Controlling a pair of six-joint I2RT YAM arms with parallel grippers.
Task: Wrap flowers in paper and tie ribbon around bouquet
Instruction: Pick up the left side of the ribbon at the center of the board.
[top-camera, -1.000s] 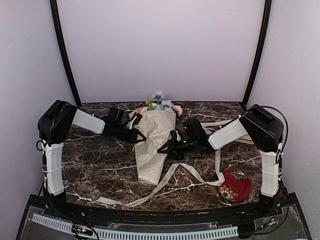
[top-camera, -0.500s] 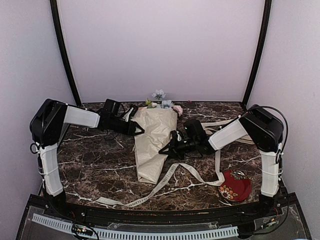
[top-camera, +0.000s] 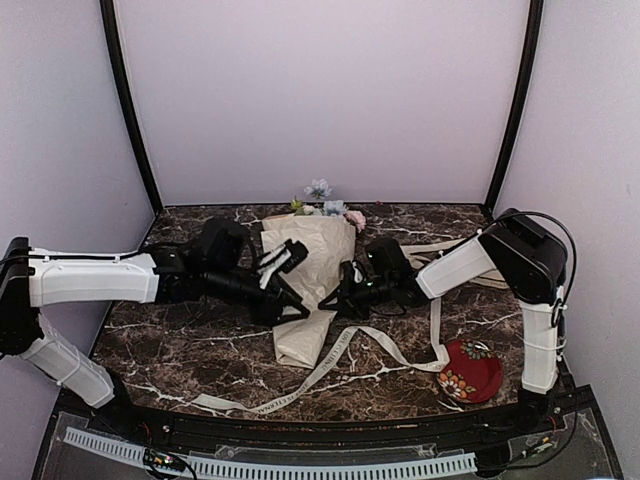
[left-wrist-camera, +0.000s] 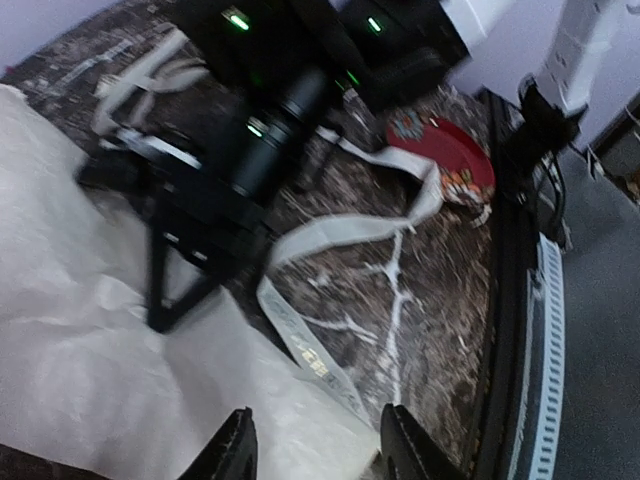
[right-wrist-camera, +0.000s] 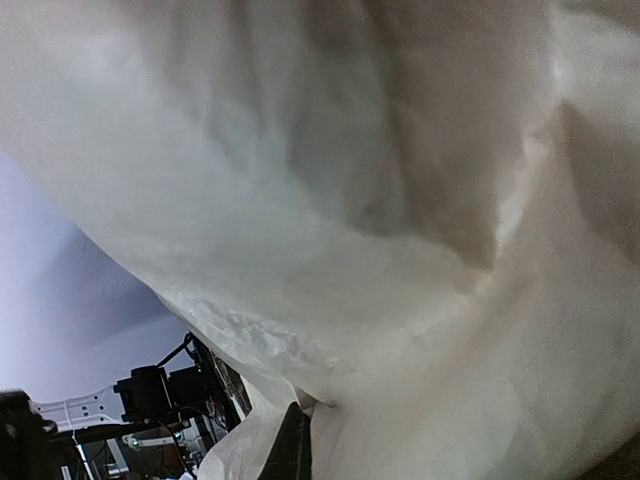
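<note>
Top external: left pincer (top-camera: 292, 283) swung higher, now apart beside paper (top-camera: 318, 240); right pincer (top-camera: 335, 297) clamped on paper edge

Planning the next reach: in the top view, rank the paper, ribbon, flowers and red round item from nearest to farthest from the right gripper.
1. paper: pinched at the right gripper, on its left.
2. ribbon: just in front, towards the bases.
3. flowers: behind, at the table's back.
4. red round item: front right.
</note>
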